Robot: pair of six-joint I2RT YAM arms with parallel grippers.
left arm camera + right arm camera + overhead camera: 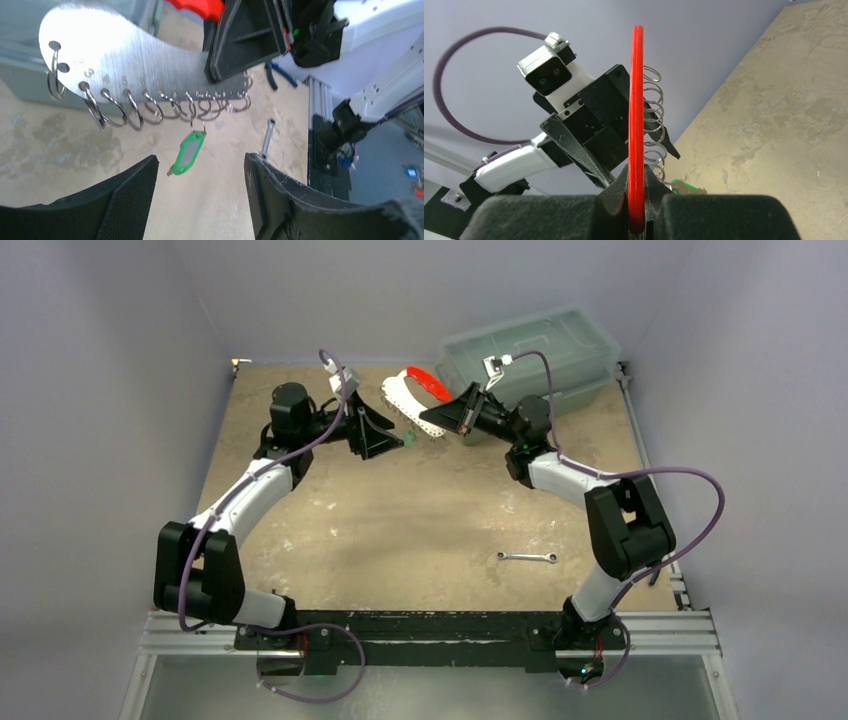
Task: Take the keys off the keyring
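The keyring (pixel 405 395) is a pale oval band with a red section (pixel 428 380), held up off the table at the back. My right gripper (pixel 440 413) is shut on it; in the right wrist view the red section (pixel 636 100) stands edge-on, while the fingers (pixel 619 192) pinch the pale part. In the left wrist view the band (pixel 125 52) is shiny metal with numbered holes and several wire rings (pixel 150 107). A green-headed key (pixel 186 154) hangs from one ring. My left gripper (pixel 200 160) is open, with the green key just in front of the gap. It sits left of the keyring (pixel 392 440).
A slim silver wrench (pixel 527 557) lies on the table at the front right. A grey lidded bin (pixel 535 350) stands at the back right, just behind my right arm. Walls close the table at the back and sides.
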